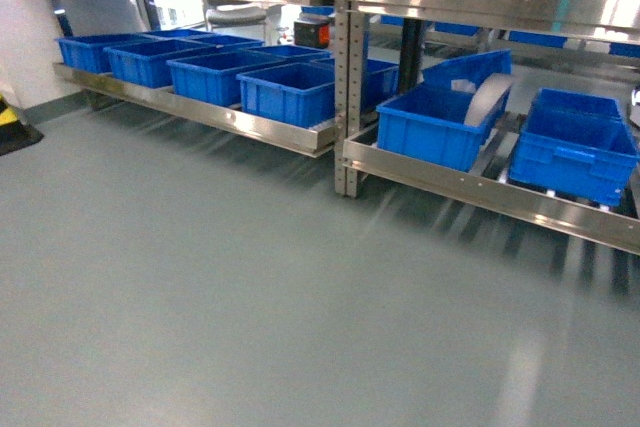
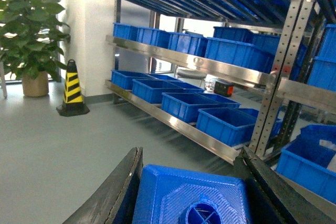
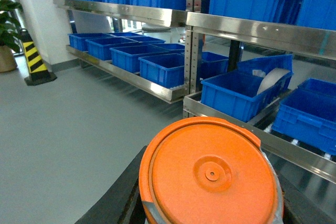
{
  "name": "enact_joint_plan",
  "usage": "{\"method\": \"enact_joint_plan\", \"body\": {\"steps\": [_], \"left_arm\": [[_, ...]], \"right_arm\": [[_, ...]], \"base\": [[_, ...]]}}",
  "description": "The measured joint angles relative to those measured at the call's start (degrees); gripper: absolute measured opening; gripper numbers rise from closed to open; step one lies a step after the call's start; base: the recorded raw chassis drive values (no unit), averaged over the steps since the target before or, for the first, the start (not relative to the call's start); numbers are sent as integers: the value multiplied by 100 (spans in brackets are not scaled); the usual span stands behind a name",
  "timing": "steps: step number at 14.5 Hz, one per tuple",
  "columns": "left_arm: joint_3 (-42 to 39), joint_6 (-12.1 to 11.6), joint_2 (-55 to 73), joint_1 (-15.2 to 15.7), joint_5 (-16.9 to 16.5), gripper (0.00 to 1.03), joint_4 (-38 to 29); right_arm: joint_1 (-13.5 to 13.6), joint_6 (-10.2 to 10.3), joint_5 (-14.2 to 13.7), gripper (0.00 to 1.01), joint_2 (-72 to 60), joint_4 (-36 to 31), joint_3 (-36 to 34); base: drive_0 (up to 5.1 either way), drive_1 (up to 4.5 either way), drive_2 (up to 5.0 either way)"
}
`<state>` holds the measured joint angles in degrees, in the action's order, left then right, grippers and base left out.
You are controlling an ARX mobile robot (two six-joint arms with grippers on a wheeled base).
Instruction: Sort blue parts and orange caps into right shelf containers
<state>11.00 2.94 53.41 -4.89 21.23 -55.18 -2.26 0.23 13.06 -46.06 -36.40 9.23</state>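
While the robot faced the steel racks from across the floor, an orange cap [image 3: 210, 174] sat clamped in the right pincer [image 3: 210, 203], its flat top turned toward the wrist camera and its dark fingers [image 3: 113, 200] pressed against either side. A blue part [image 2: 191, 198], square with a round ribbed hub, was likewise gripped in the left pincer [image 2: 191, 208], a finger [image 2: 118, 192] hard against each flank. Both loads appeared to be carried at the ready for delivery, with neither arm showing in the head view.

Ahead of the right pincer and slightly to its right, the right shelf containers [image 1: 440, 127] rested on the low tier of the right shelf [image 1: 480, 192]; the nearer crate held a pale curved object [image 1: 487, 99], and a second crate [image 1: 570, 147] stood just beside it. Their rims lay well beyond both pincers, so the drop probably required a further approach. To the left of the pincers, a row of smaller blue bins [image 1: 210, 72] lined the left rack. Open grey floor [image 1: 220, 287] stretched between robot and shelving, leaving room to advance, though the upper shelf rail [image 1: 490, 2] overhanging the crates looked likely to limit the height of any reach. A striped cone [image 2: 72, 90] and potted plant [image 2: 31, 30] stood well off to the left.
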Motion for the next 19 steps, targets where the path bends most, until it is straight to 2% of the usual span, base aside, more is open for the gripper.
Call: {"method": "enact_joint_plan", "body": {"steps": [19], "left_arm": [[0,-2,0,0,-2,47,2]], "right_arm": [[0,0,0,44,0,2,0]], "base": [[-156,-156,-156]]}}
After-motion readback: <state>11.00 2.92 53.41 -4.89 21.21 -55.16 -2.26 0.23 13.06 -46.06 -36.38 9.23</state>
